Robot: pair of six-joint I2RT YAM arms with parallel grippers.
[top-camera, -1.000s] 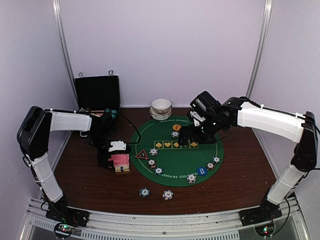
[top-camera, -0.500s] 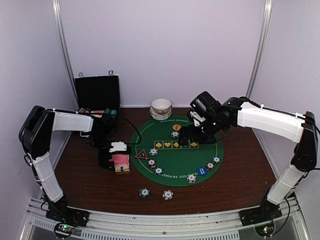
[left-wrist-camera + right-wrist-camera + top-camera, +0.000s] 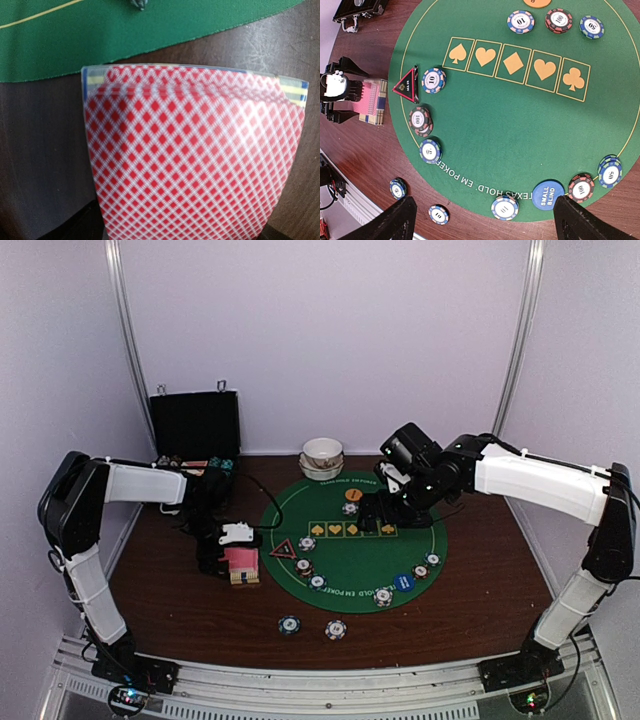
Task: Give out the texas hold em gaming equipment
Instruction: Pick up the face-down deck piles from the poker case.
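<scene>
Item: mat (image 3: 355, 555), laid at the middle of the table (image 3: 170, 610). A case (image 3: 195, 425) is stood at the far left corner. Stacked bowls (image 3: 322, 455) are placed just behind the mat's far edge. A card deck (image 3: 241, 567) is set on the table just left of the mat, and a triangle marker (image 3: 406, 86) on the mat's left edge beside it. Chips (image 3: 520, 21) are ranged around the mat's rim; two more (image 3: 289, 624) are left on the table before its near edge. One disc (image 3: 353, 494) is placed at the far rim, another (image 3: 403, 581) near right.

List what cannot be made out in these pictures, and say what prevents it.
- Left wrist view: the card deck fills the frame, so the left pincer grip is hidden.
- Right wrist view: the orange disc is cut off by the top edge.
- Top view: the black case contents and the values on the chips are too small.
</scene>
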